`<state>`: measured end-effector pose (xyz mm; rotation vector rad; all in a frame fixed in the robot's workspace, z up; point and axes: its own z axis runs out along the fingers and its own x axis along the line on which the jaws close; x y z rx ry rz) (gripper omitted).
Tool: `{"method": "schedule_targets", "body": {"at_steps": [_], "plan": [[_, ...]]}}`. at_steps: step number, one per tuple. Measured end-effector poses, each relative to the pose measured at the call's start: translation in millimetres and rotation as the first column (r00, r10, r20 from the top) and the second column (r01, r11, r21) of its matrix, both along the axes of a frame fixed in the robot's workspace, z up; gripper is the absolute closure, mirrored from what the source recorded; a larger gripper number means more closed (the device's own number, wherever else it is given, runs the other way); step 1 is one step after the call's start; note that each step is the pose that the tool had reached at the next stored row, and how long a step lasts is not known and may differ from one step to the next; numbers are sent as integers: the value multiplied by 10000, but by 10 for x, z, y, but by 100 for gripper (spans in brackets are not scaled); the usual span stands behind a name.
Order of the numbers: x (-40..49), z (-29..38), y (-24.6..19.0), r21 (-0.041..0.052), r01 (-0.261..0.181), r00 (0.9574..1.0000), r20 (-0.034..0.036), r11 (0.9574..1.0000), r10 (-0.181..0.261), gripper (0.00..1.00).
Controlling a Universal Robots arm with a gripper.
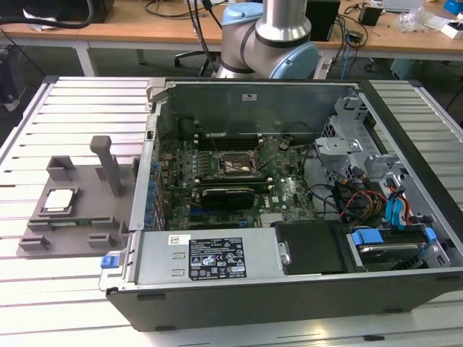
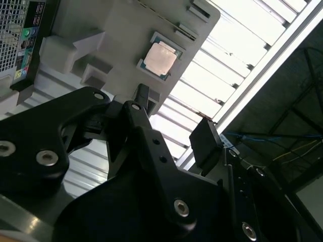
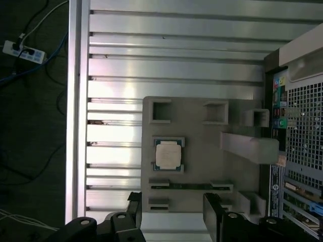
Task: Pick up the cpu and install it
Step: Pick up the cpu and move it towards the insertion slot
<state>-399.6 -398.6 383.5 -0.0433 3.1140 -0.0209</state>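
The tool (image 3: 172, 201) hung open near the chip (image 1: 59, 200), at the exterior view's left — best centred squarely before closing.

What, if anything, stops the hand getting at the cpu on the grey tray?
Likely nothing. The open hand hangs over the grey tray, and the cpu lies uncovered in its recess, with the upright post off to one side.

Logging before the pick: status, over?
Gripper open, empty. Cpu lies in grey fixture tray, untouched, outside the computer case. Nothing covering it.
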Motion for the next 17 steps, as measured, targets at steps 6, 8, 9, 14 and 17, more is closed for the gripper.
{"method": "schedule_targets", "body": {"at_steps": [6,8,9,14,17], "plan": [[14,-67,0,0,0,10000,1,10000,0,40],[15,-77,0,0,0,10000,0,10000,0,40],[16,-82,0,0,0,10000,1,10000,0,40],[16,-120,0,0,-1,10000,-1,10000,1,40],[16,-134,0,0,0,10000,1,10000,0,40]]}}
